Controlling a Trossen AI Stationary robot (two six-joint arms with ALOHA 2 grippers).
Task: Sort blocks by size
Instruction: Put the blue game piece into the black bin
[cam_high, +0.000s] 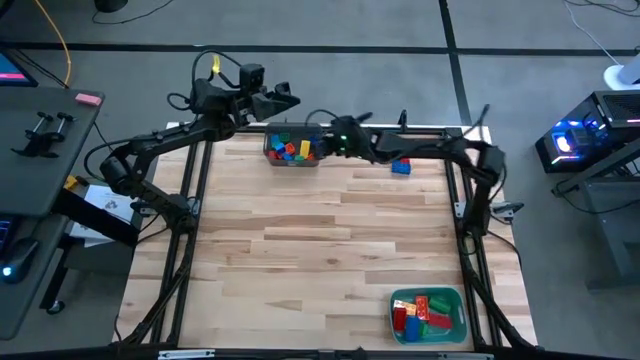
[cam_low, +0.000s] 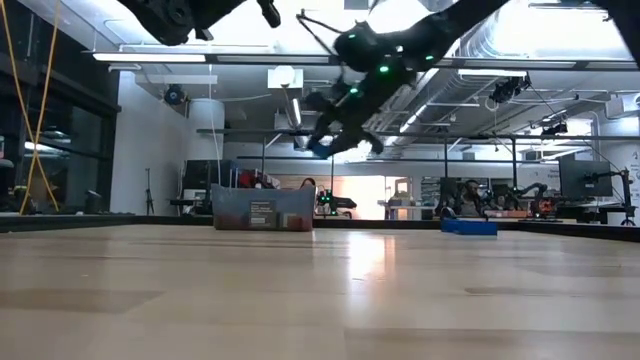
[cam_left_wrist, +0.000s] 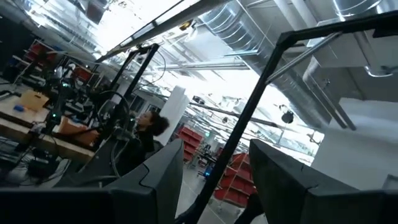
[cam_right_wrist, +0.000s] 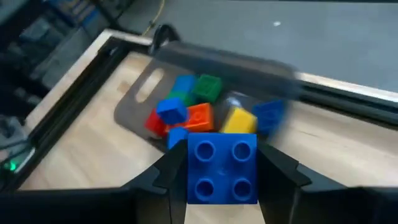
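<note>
Clamped between the right gripper's (cam_right_wrist: 222, 171) fingers: a blue four-stud block (cam_right_wrist: 222, 168), lifted clear above the table. Just beyond and below it, the dark grey bin (cam_right_wrist: 142, 93) with the remaining mixed blocks (cam_right_wrist: 198, 112) heaped inside. Farther off, raised beside the bin, the left gripper (cam_high: 283, 98), fingers parted and empty.

bare tabletop (cam_high: 300, 250) mid-table, bin (cam_high: 275, 155) at far edge

Wooden table (cam_high: 300, 250), grey bin (cam_high: 291, 157) at far edge, blue block (cam_high: 401, 167) beside a red one, teal tray (cam_high: 452, 300) seemingly near front.
</note>
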